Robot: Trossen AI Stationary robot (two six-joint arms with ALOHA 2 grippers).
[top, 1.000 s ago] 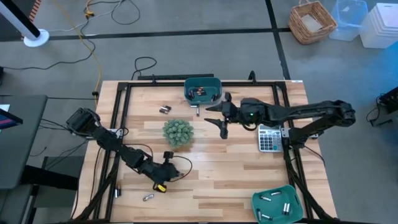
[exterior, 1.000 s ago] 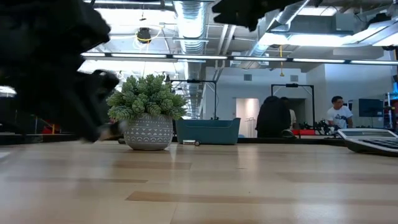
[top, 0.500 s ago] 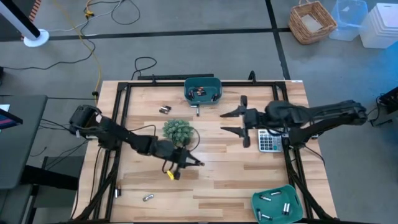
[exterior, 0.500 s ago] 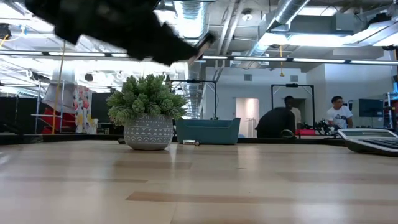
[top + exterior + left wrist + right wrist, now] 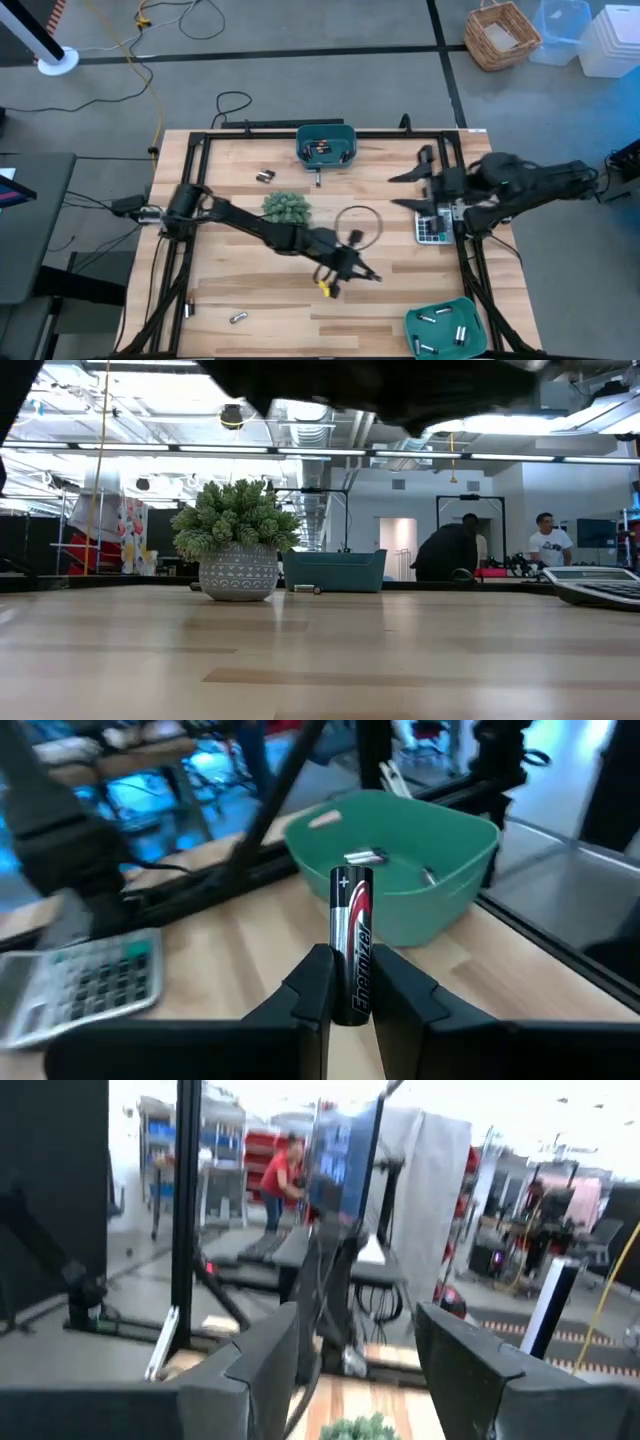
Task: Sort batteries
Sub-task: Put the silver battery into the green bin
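At five o'clock, your green bin (image 5: 440, 330) holds several batteries (image 5: 442, 317). Left gripper (image 5: 350, 992) clamps a black-and-red cell (image 5: 351, 940) upright; right gripper (image 5: 418, 190) hangs released.

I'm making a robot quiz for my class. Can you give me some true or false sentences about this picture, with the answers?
1. The left gripper holds a battery between its fingers. True.
2. That battery is lying flat on the table. False: it stands upright in the fingers, above the table.
3. The right gripper is shut tight on the calculator. False: its fingers are open and hold nothing; it is beside the calculator.
4. The green bin at the table's near right corner already has batteries in it. True.
5. The potted plant sits inside the teal bin. False: it stands on the table, apart from the teal bin.
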